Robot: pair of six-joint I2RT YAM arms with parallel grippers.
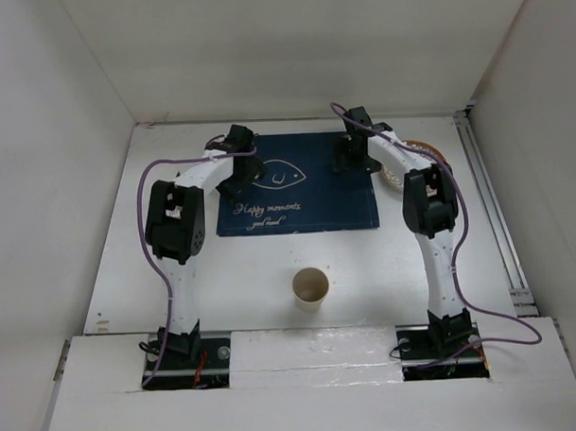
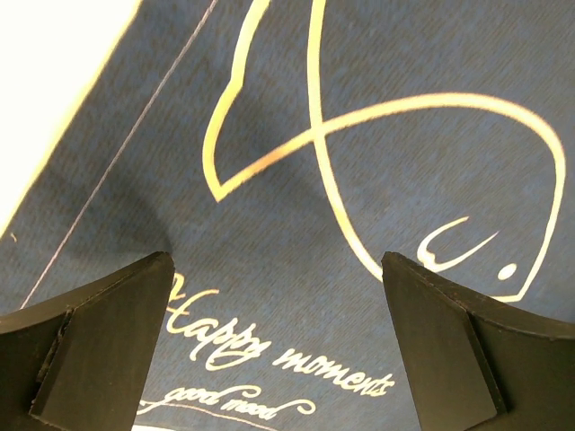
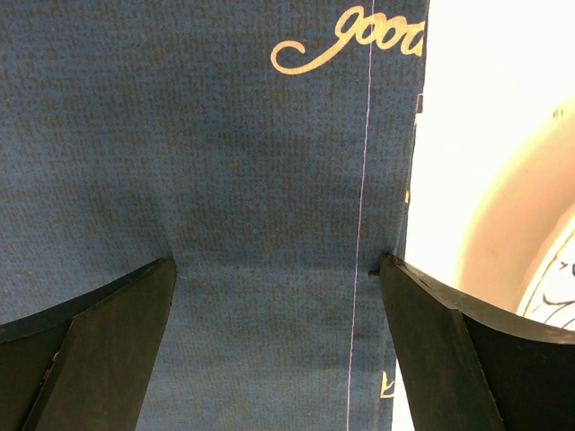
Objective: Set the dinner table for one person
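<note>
So, dinner table: a plain white top that filled the floor of a white-walled booth, with both arms bolted at its 6 o'clock edge.
Placemat: a navy cloth lay flat toward 12 o'clock of the table's middle. It carried a pale fish outline and the script "Happy moments".
Cup: a paper cup stood upright, mouth open, at 6 o'clock of the placemat. It stood apart from the cloth, between the two arms.
Plate: it sat at 3 o'clock of the placemat, just beside the cloth's right edge. It was largely hidden under the right arm. The right wrist view showed a strip of bare table between cloth and plate.
Left gripper: it hung over the placemat's 9 o'clock side, by the tail of the fish. Its fingers were spread wide with nothing between them.
Right gripper: it hung over the placemat's 2 o'clock corner, beside the stitched hem. Its fingers were likewise spread and held nothing.
Contact: whether either set of tips touched the cloth could not be told.
</note>
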